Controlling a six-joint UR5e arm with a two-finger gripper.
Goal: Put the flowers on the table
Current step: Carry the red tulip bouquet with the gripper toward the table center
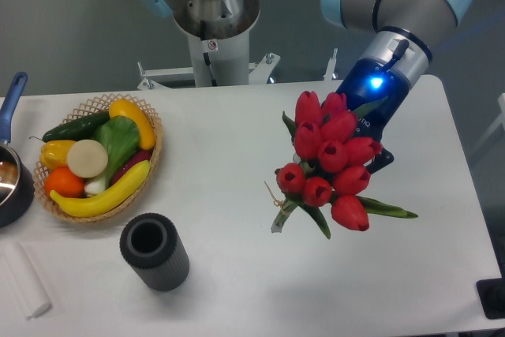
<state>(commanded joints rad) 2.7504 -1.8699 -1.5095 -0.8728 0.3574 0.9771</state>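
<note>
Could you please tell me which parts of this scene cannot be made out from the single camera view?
- The gripper: its fingers are hidden behind the flowers, so its state cannot be told.
- The flower stems: mostly hidden beneath the buds; whether they touch the table is unclear.
- The pot: cut off by the left edge.
- The black object: cut off at the lower right corner.

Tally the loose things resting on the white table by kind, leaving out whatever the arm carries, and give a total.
Woven wicker basket of produce: 1
Dark ribbed cylindrical cup: 1
Dark pot with blue handle: 1
White rolled cloth: 1
Total: 4
</note>
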